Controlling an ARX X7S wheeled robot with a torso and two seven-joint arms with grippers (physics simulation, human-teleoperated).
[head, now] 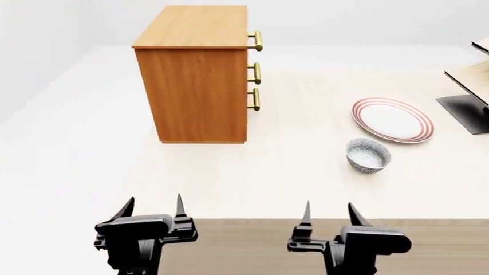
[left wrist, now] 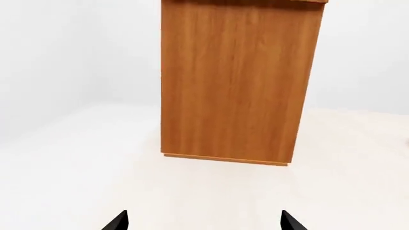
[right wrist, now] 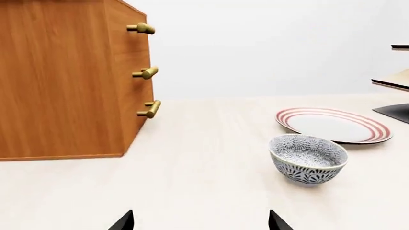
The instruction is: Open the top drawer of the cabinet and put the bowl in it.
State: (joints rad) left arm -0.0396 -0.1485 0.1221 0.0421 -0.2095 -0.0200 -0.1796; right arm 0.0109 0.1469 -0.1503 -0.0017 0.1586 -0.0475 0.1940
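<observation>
Plate (head: pixel 393 120) lies just beyond bowl (head: pixel 367 155), beside rack (head: pixel 473 86).

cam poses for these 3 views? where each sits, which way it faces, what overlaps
Head: high on the robot, looking forward and down at cabinet, plate, bowl; left gripper and right gripper both show, open.
Left wrist: on the left arm, low, facing the cabinet's plain side; only fingertips show.
Right wrist: on the right arm, low, facing bowl, plate, cabinet handles; fingertips show.
Shared: cabinet in all three; bowl and plate in head and right wrist.
</observation>
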